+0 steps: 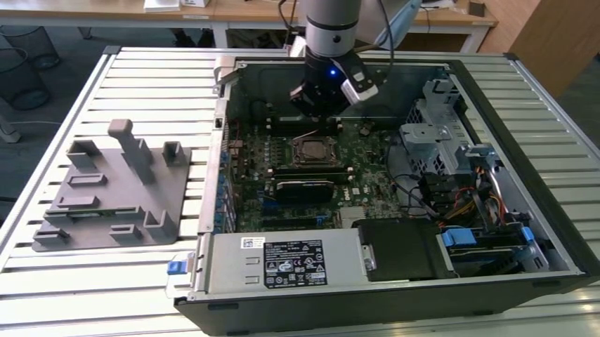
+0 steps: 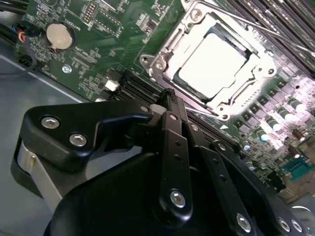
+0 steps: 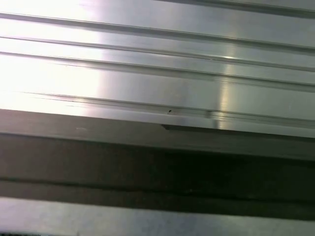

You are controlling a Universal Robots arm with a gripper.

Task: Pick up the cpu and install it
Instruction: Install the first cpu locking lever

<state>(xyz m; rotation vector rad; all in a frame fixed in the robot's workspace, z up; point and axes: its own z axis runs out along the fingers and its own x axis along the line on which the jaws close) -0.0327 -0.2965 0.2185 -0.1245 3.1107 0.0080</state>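
One end effector (image 2: pixel 167 98): black and bare, with nothing seen in its grip. Its fingers stand together. In the exterior view it hangs inside the open computer case (image 1: pixel 553 232) toward the rear wall, above the board (image 1: pixel 324 111).
Motherboard (image 2: pixel 113 44): green, directly beneath the end effector in the second wrist view. A round coin cell (image 2: pixel 60 35) lies off to one side.
Socket frame (image 2: pixel 162 61): a bright metal surround with screw heads at its corners, just beyond the tip of the end effector. In the exterior view it sits mid-board (image 1: pixel 312 149).
Cpu (image 2: pixel 211 64): its silvery top lies inside the socket frame and looks flat and square to the opening. It is apart from the end effector.
Step in hand: judged to be the locking of the seated chip with the socket's wire lever, with the pick-up done.
Doing it well: the chip should lie level, with no corner riding on the frame. It should get no sideways nudge, since the contacts below would bend easily. Any travel here is best kept to the swing of the thin wire lever (image 2: pixel 256 29) beside the socket.
Holder tray (image 1: pixel 112 189): grey plastic, well apart on the slatted bench (image 1: pixel 103 281) at the exterior view's left.
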